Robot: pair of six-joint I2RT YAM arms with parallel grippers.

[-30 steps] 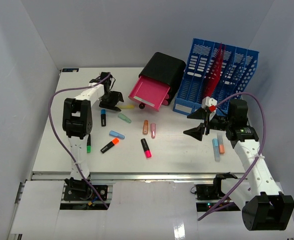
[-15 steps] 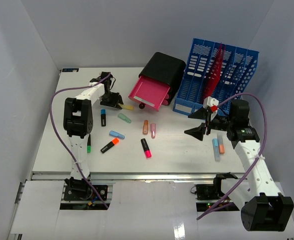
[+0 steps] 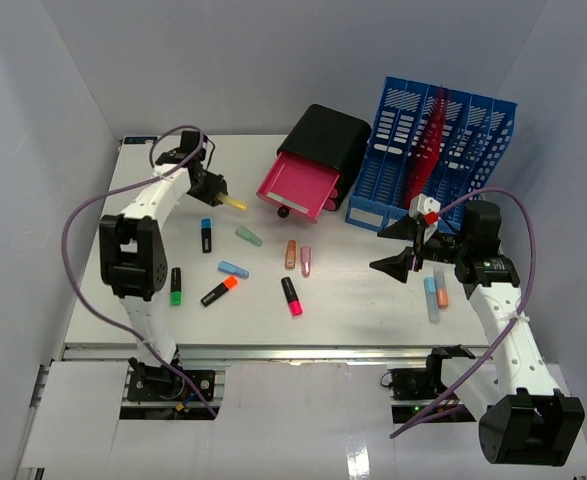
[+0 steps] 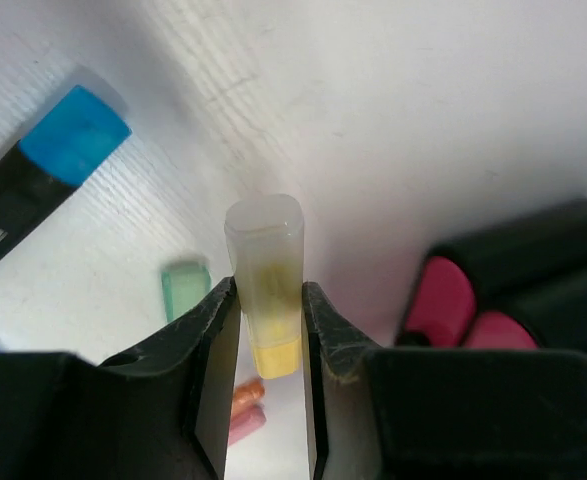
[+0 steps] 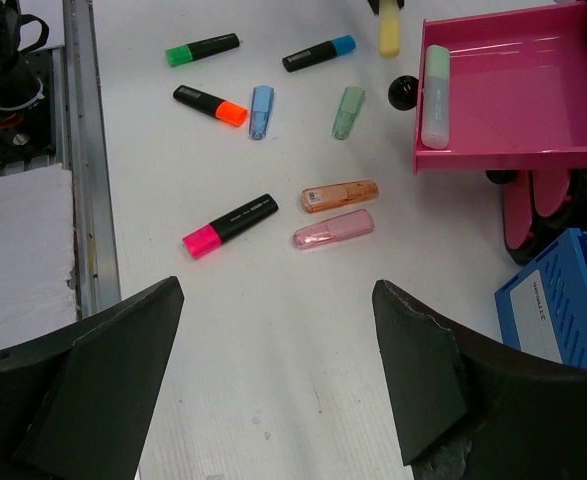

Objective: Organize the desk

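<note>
Desk surface (image 3: 353,300) lay where it had been, a white slab between the grey walls, its long axis running left to right across both arms and its railed front edge facing their bases. What had changed was on the left. A second before, the yellow highlighter (image 3: 236,204) lay flat just in front of the pink drawer (image 3: 298,185), with the left tool (image 3: 218,188) spread above it. Now that tool was clamped on the highlighter and had drawn it back toward the left rear, clear of the surface. In the wrist view both fingers (image 4: 213,330) pressed its sides, and the pale end stuck out past them. From above, the highlighter pointed away from the tool, to the right and slightly nearer, toward the drawer.

That likely meant one stray pen was in hand and ready to be stowed, probably in the drawer, where a pale green one already lay. Several other highlighters lay scattered mid-surface. The right tool (image 3: 388,248) hung wide open and empty above the surface, near the blue file rack (image 3: 433,150).
</note>
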